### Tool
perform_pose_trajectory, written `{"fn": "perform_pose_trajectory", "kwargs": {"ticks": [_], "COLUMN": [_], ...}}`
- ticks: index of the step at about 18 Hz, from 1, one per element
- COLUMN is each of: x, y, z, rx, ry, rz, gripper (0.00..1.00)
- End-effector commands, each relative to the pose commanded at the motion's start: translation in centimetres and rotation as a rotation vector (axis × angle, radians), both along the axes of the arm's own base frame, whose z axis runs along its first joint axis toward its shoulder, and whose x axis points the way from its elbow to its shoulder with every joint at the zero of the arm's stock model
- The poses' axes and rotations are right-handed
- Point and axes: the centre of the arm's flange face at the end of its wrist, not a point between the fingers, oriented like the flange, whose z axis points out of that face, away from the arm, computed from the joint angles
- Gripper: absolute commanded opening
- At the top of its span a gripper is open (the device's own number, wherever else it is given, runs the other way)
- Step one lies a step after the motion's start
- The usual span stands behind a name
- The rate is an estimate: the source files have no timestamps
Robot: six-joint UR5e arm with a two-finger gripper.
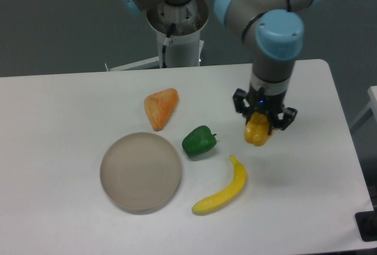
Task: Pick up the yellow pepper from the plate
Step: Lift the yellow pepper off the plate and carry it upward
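Camera view: arm reaches straight down, claw [263,126] clamped around the yellow pepper [257,132] above the table.

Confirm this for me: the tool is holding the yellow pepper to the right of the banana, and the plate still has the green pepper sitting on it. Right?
Not quite. The plate is empty in the camera view; the green pepper sits on the table beside it. The tool does hold the yellow pepper, up and right of the banana.

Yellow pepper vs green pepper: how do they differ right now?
The yellow pepper is clamped in the tool; the green pepper lies free on the table. Yellow sits right of the banana's upper tip, green left, beside the plate. Both are small and lumpy.
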Motion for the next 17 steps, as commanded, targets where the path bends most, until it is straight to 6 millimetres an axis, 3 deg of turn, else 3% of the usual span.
{"fn": "perform_pose_trajectory", "kwargs": {"ticks": [3, 8, 17], "x": [-0.8, -1.6, -1.7], "y": [-0.6, -0.3, -0.2], "z": [-0.1, -2.2, -1.7], "rx": [-0.009, -0.050, -0.038], "ry": [0.002, -0.010, -0.005], "rz": [-0.106, -0.349, -0.360], "gripper": [0.00, 0.02, 0.03]}}
